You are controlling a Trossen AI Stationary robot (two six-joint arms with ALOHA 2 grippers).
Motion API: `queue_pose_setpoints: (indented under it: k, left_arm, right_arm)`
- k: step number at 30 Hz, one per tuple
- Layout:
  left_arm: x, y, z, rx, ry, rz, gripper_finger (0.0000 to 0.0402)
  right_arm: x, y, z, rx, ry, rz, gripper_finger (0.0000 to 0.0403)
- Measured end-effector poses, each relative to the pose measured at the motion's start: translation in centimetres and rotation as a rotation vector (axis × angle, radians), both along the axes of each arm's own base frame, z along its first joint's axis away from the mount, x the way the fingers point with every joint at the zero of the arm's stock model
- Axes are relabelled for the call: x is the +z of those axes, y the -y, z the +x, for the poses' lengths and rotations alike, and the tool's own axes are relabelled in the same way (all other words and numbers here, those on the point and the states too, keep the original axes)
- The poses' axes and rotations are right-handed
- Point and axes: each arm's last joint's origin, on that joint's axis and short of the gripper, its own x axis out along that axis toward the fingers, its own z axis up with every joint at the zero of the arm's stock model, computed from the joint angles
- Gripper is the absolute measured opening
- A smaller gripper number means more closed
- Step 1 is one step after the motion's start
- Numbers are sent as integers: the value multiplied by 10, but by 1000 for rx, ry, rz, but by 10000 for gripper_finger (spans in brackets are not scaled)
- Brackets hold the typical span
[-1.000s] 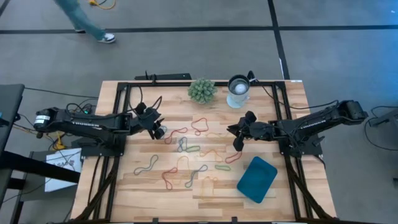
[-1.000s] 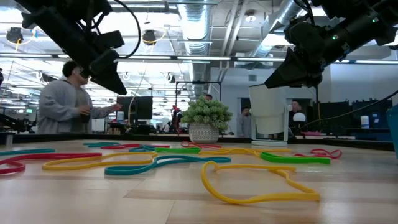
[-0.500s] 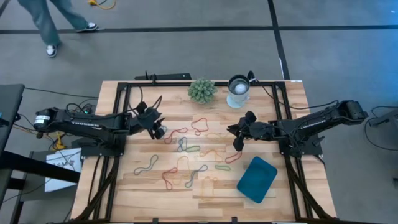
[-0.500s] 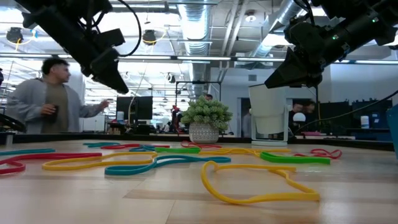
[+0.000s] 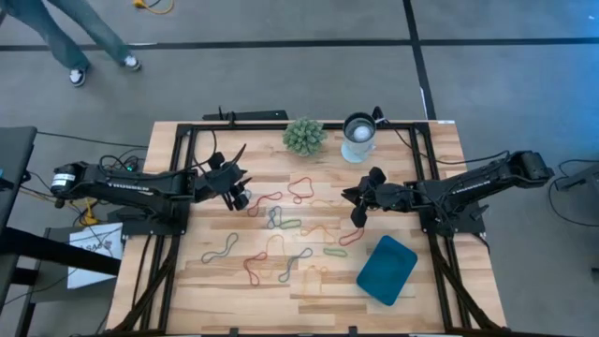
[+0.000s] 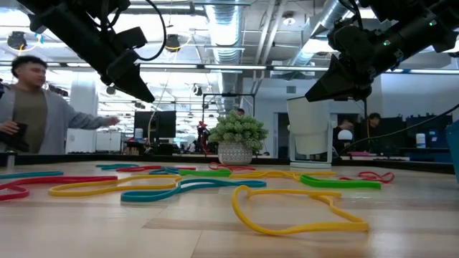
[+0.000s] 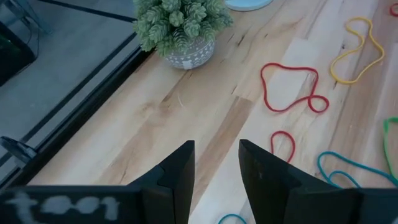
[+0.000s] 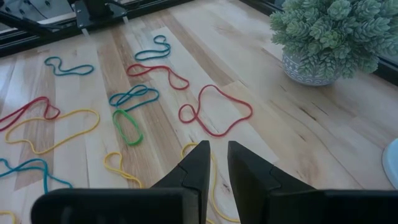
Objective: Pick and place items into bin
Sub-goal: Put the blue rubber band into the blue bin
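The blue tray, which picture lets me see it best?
The high view: the teal tray shows whole from above, lying near the table's front right corner with nothing in it. The low view catches only a sliver at its right edge. Neither wrist view shows it.

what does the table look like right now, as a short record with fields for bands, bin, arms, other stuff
bands: coloured rubber bands scattered over the middle of the wooden table, none held
bin: teal tray near the right front corner, empty
left gripper: open, above the table's left side, holding nothing
right gripper: fingers slightly apart, holding nothing, above the bands
other: potted plant and white cup at the back edge
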Motion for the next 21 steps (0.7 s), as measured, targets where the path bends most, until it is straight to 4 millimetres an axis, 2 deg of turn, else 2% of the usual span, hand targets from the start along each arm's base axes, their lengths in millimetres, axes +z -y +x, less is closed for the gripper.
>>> queue_pose_setpoints:
  k: [21]
  left_arm:
    - [-1, 0, -1, 26, 6, -13, 116]
  right_arm:
    - [0, 0, 0, 0, 0, 0, 52]
